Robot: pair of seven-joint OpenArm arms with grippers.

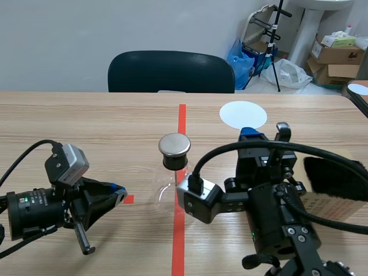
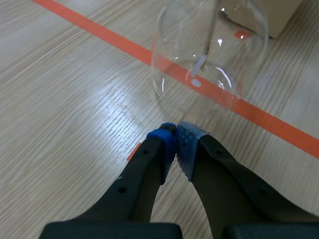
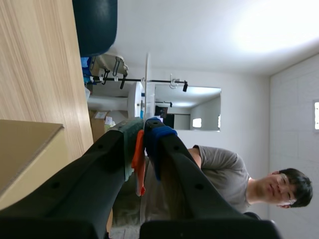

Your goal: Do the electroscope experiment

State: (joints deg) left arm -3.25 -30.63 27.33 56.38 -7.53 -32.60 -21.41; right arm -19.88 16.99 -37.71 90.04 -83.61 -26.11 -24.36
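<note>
The right gripper [image 3: 141, 133], clamped on the white disc's [image 1: 242, 114] orange handle [image 3: 138, 162], should probably next carry the disc to the electroscope [image 1: 174, 146] at 8 o'clock of it, while the left gripper [image 2: 175, 134] is closed on nothing.

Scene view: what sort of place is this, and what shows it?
Probably a lab workroom: a tape-marked table, a glass flask, the right gripper shut on a white disc, and boxes stacked behind.

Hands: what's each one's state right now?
Left hand: closed, empty, just short of the glass flask.
Right hand: closed on a thin orange piece.
</note>
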